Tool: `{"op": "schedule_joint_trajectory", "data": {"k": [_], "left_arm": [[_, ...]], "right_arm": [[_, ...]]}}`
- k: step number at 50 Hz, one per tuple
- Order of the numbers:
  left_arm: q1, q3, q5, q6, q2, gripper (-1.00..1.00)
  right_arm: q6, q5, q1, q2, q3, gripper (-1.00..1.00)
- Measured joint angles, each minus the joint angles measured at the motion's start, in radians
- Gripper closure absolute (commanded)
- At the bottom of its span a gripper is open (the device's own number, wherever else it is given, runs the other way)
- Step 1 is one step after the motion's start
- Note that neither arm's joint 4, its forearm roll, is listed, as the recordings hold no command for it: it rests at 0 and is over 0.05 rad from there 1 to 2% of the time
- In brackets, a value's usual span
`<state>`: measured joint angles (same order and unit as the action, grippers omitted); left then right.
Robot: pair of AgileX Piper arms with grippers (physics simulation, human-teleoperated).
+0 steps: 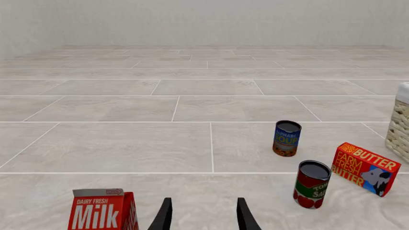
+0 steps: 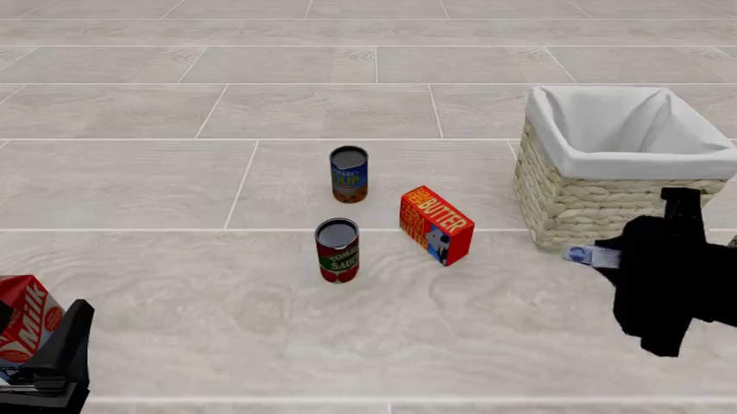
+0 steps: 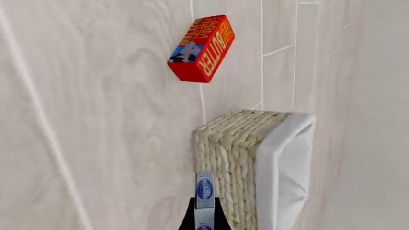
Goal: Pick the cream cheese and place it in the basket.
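Observation:
My right gripper is shut on the cream cheese, a small flat light-blue and white box. It holds the box edge-on, above the floor, just in front of the near side of the basket. In the right wrist view the box sticks out from between the fingers, close beside the wicker wall. The basket is straw-coloured with a white lining, and its inside shows nothing in it. My left gripper is open and empty, low at the near left.
A red-orange butter box stands left of the basket. A red tomato can and a blue soup can stand further left. A red milk carton stands beside my left gripper.

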<state>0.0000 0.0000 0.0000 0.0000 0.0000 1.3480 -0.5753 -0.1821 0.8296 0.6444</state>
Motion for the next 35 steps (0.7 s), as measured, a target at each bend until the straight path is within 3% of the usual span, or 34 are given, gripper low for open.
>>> {"op": "schedule_joint_trajectory", "data": {"k": [8, 19, 35], "left_arm": [[0.000, 0.000, 0.000, 0.000, 0.000, -1.00], [0.000, 0.000, 0.000, 0.000, 0.000, -1.00], [0.000, 0.000, 0.000, 0.000, 0.000, -1.00]], "right_arm": [[-0.194, 0.040, -0.053, 0.001, 0.108, 1.00], [-0.389, 0.147, -0.091, 0.020, 0.193, 1.00], [-0.690, 0.202, -0.065, 0.139, 0.407, 1.00]]}}
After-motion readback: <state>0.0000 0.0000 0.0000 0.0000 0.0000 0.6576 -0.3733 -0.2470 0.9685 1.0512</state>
